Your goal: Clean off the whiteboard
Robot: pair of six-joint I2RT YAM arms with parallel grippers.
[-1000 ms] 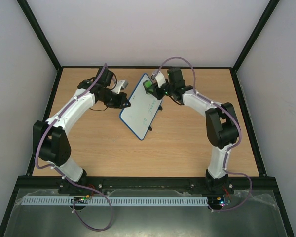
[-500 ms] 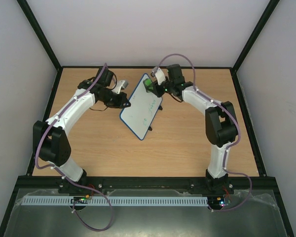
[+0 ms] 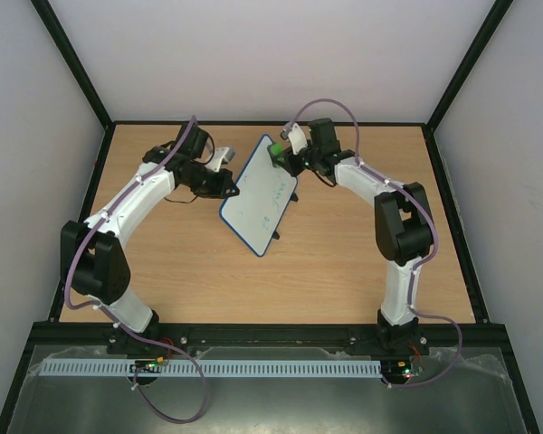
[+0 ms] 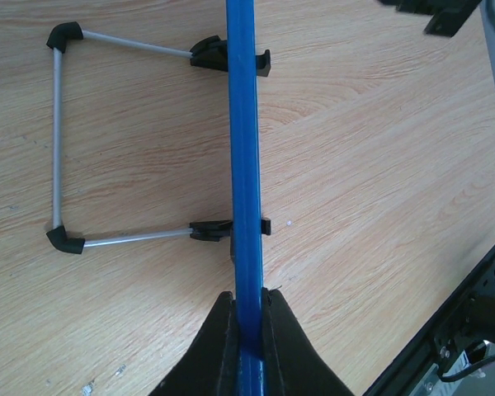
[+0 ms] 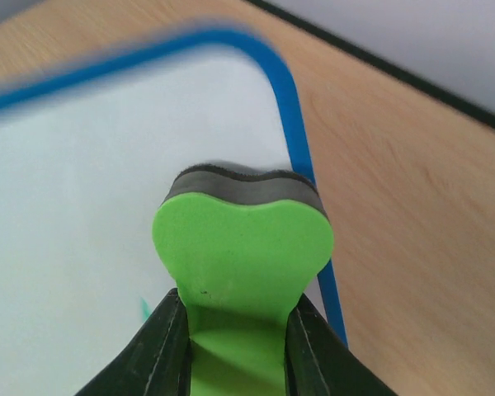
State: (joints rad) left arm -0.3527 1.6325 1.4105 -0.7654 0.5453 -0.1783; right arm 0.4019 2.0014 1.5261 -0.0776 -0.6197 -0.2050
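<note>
Top external view: whiteboard (image 3: 261,194) standing tilted on wooden table (image 3: 362,262), toward 12 o'clock from table centre, long side running from 1 o'clock down to 7 o'clock. Faint green marks across the middle of the face; not yet clean.

Left gripper (image 4: 247,307): fingers pinched tight on the blue frame (image 4: 243,124) at the board's 9 o'clock edge. Board seen edge-on from the left wrist, with wire stand (image 4: 58,140) splayed out toward 9 o'clock on two black clips.

Right gripper (image 5: 239,330): fingers clamped on green eraser (image 5: 243,239), dark felt side turned toward the face at the board's 12 o'clock corner, just inside the curve of the frame. Actual contact with the face not certain.

Handling, as a judgement: light, thin, stiff panel with a smooth, slippery face. Likely to skid or tip on its stand under wiping pressure unless braced. Best hold on the frame, partway along a long side and clear of the writing, as pinched now. Not by the wire stand, which looks apt to fold. Eraser naturally narrow at the waist, where the fingers hold it.
</note>
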